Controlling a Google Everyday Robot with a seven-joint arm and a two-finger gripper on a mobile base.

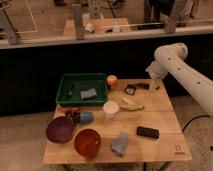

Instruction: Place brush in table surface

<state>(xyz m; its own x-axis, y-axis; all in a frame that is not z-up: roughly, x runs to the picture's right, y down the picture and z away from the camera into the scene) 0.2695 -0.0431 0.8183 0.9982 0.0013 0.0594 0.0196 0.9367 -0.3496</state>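
The brush (130,89), a small chunky black object with a pale patch, lies on the light tan table surface (162,112) near its far edge, right of an orange ball. The white arm reaches in from the right. My gripper (153,84) hangs well above the far right part of the table, a little to the right of the brush and apart from it. A slim dark stick (142,85) lies between the brush and the gripper.
A green tray (66,80) holding a grey sponge stands at the far left. Also on the table are an orange ball (112,80), a banana (131,105), a white cup (110,109), a flat black phone (148,132), a grey cloth (120,144), an orange bowl (87,142), a purple bowl (60,129) and a blue cup (86,117).
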